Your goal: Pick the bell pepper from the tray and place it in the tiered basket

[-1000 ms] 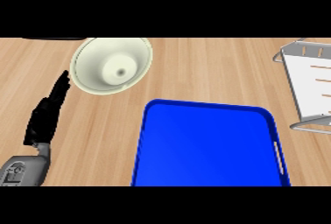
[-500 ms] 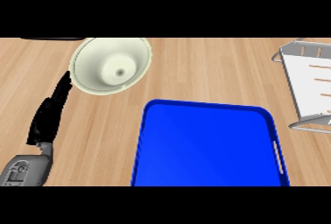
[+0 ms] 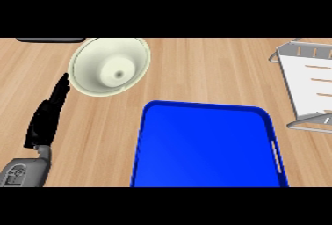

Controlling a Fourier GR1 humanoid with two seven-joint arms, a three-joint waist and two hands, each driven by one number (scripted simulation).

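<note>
The blue tray (image 3: 156, 132) lies at the lower middle of the counter with nothing showing on it. No bell pepper is in view. The tiered basket (image 3: 311, 83), white with grey wire, stands at the right edge, partly cut off. My left hand (image 3: 47, 118) rests at the left, fingers straight and pointing up toward the cream bowl, holding nothing. My right hand does not show.
A cream round bowl (image 3: 109, 65) sits at the upper left, just right of my left hand's fingertips. A dark object (image 3: 50, 39) lies at the counter's top left edge. Bare wood lies between the bowl, tray and basket.
</note>
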